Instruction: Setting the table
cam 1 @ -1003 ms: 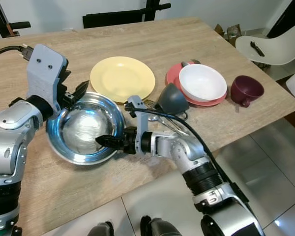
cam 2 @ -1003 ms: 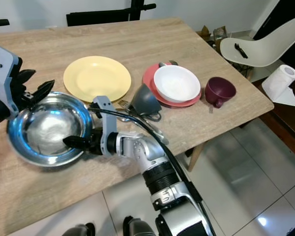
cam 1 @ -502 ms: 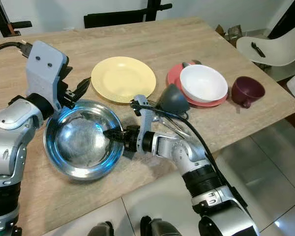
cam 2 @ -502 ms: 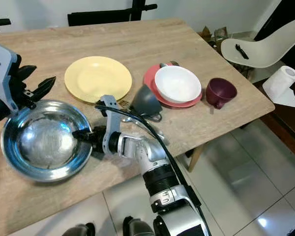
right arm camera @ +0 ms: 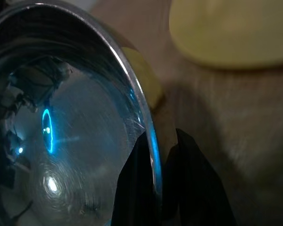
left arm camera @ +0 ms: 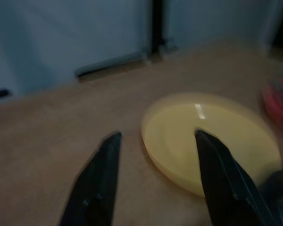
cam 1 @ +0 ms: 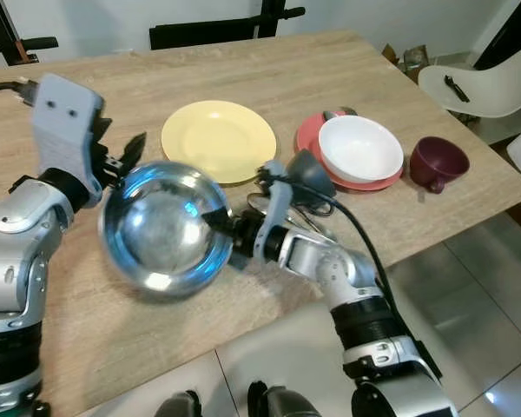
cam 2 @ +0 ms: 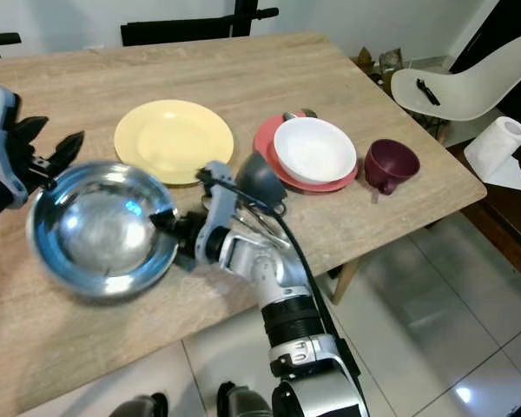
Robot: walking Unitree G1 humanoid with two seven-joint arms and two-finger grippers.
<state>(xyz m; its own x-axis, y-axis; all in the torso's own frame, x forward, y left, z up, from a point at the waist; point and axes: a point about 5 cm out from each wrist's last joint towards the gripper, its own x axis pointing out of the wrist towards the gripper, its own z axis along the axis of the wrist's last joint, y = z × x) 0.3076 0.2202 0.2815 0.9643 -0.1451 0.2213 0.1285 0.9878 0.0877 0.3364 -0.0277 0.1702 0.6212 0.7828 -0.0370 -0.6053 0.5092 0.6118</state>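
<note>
A shiny steel bowl (cam 1: pixel 161 230) hangs tilted above the wooden table (cam 1: pixel 243 78), near its front edge. My right gripper (cam 1: pixel 215 217) is shut on the bowl's right rim, and the right wrist view has one finger (right arm camera: pixel 132 188) on each side of the steel rim (right arm camera: pixel 146 122). My left gripper (cam 1: pixel 128 149) is open just beyond the bowl's far-left rim with nothing between its fingers (left arm camera: pixel 96 183). Past it lies a yellow plate (left arm camera: pixel 212 136), the same yellow plate (cam 1: pixel 219 140) behind the bowl.
A grey cup (cam 1: pixel 307 174) lies tipped beside some cutlery (cam 1: pixel 295 221). A white bowl (cam 1: pixel 359 148) sits on a red plate (cam 1: pixel 308 135), with a maroon cup (cam 1: pixel 437 161) to its right. A white chair (cam 1: pixel 482 82) and a paper roll (cam 2: pixel 505 139) stand off the table's right end.
The steel bowl has come up off the table, tilted, and shifted right in my right gripper. My left gripper has drawn back from the bowl's rim.
</note>
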